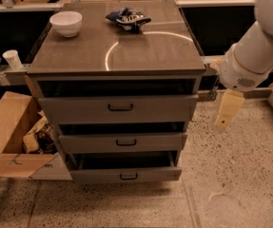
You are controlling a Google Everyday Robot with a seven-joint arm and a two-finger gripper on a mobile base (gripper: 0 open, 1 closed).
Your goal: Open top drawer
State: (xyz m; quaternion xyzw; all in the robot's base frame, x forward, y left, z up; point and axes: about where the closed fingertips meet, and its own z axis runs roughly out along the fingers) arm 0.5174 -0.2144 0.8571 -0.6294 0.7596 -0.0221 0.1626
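The top drawer (79, 110) is the tallest grey front of three in the cabinet, with a black bar handle (121, 107) at its centre. A dark gap shows above its front. Two shallower grey drawers (121, 142) sit below it, the lowest standing out furthest. My gripper (225, 115) hangs from the white arm (257, 51) to the right of the cabinet, level with the top drawer, apart from it and clear of the handle. It holds nothing that I can see.
A white bowl (66, 23) and a crumpled blue-and-white bag (128, 18) lie on the cabinet top (117, 51). An open cardboard box (7, 132) stands on the floor at the left. A paper cup (13, 59) sits on a ledge at the left.
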